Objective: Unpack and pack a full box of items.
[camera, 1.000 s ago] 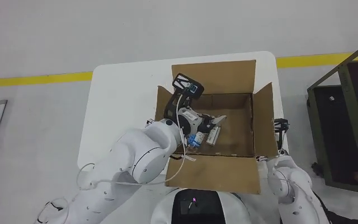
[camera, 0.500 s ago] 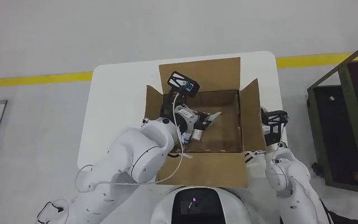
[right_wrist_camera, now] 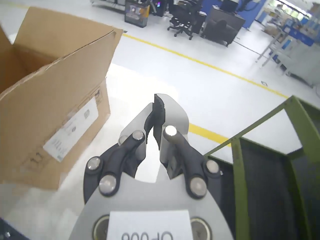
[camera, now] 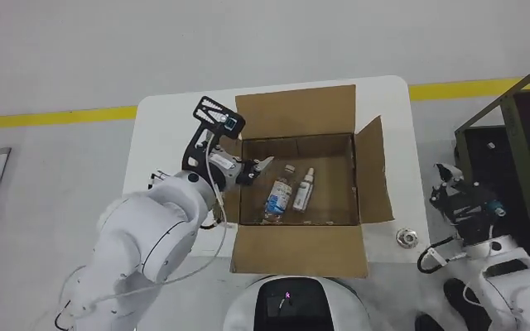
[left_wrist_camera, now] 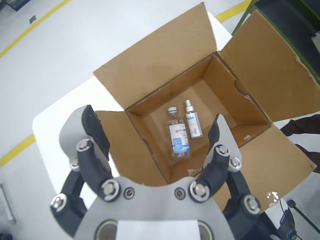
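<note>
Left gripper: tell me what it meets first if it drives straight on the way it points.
The left gripper, jaws open, aims into the cardboard box; likely first contact is the clear bottle lying on its floor, though depth is unclear.

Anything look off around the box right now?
The clear bottle and spray bottle lie flat in the box, nothing spilled. One oddity: a small round object sits alone on the table beside the box's right flap; I cannot tell what it is.
</note>
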You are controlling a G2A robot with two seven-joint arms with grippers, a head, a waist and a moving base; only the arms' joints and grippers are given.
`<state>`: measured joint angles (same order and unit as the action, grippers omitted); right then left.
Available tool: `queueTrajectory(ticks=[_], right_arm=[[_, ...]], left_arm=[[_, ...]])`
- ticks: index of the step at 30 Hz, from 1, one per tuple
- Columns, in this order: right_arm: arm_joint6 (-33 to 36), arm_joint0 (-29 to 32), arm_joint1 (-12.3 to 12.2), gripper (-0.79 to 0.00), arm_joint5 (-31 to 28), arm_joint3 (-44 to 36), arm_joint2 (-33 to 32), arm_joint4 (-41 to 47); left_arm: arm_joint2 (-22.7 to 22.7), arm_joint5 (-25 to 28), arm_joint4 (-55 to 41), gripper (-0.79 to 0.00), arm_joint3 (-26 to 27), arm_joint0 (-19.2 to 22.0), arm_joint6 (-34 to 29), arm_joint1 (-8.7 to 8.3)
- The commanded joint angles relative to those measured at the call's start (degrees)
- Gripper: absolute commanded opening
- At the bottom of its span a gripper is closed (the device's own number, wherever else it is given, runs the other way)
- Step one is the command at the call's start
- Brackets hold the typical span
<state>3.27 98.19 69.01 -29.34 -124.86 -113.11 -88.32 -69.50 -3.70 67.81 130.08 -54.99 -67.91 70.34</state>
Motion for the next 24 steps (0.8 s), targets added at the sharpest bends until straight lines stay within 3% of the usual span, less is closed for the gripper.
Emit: queueTrajectory(ticks=[1, 2, 24], right_arm=[[-1.27, 1.31, -0.59, -0.785, -7.24, -1.02, -2.6, -3.54], [-2.15, 1.91, -0.8, -0.785, -9.44, -1.08, -3.63, -4.13], [-2.15, 1.91, -0.8, -0.785, -9.44, -1.08, -3.63, -4.13]], left_arm=[[-1.74, 0.37, -0.02, 0.0, 1.05, -1.02, -0.44, -0.18], [-1.74, 0.37, -0.02, 0.0, 1.05, -1.02, -0.44, -0.18], [-1.74, 0.37, -0.02, 0.0, 1.05, -1.02, -0.44, -0.18]])
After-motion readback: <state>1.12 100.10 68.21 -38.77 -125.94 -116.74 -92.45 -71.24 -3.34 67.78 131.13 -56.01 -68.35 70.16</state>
